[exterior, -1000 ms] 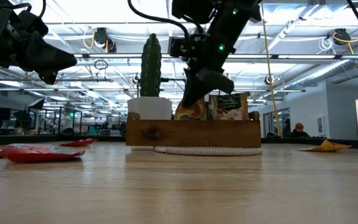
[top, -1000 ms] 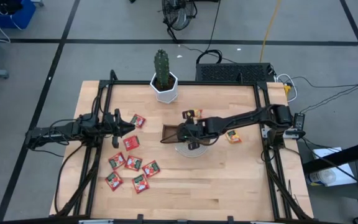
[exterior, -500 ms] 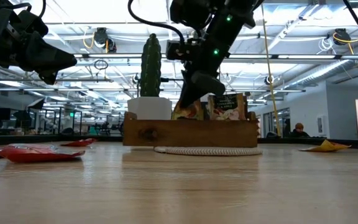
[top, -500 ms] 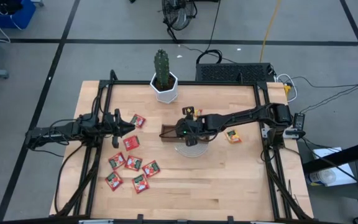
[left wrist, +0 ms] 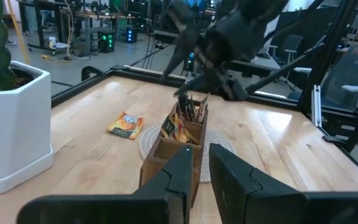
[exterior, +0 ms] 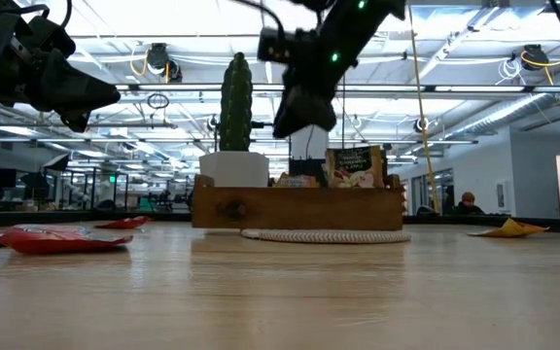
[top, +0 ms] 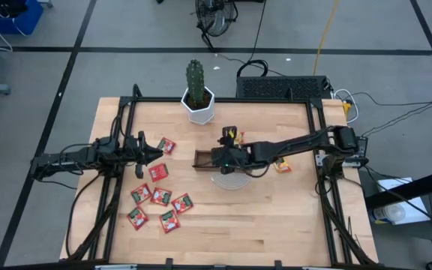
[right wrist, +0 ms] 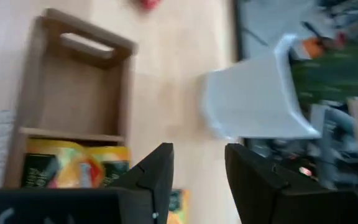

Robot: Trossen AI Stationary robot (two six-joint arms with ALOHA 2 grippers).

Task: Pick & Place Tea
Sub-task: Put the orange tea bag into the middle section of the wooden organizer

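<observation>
The brown wooden tray (top: 203,159) (exterior: 299,206) sits on a round white mat, with orange-yellow and green sachets (right wrist: 67,165) (exterior: 356,165) standing in one compartment. My right gripper (top: 223,146) (exterior: 299,122) (right wrist: 197,152) hovers open above the tray, holding nothing. Several red sachets (top: 160,196) (exterior: 61,238) lie flat on the table's left part. One orange sachet (top: 281,165) (left wrist: 126,123) lies flat right of the tray. My left gripper (top: 154,152) (left wrist: 201,155) waits above the red sachets, its fingers slightly apart and empty.
A cactus in a white pot (top: 199,96) (exterior: 233,146) stands near the far edge, just beyond the tray. The tray's other compartment (right wrist: 73,87) holds nothing. Bare wood spreads along the near edge (top: 261,225). Black frame rails run along both table sides.
My right gripper has let go of an orange-yellow sachet it held upright in the tray and has risen clear above it. The sachet now sits lower inside the tray. The tray has shifted slightly on its mat.
</observation>
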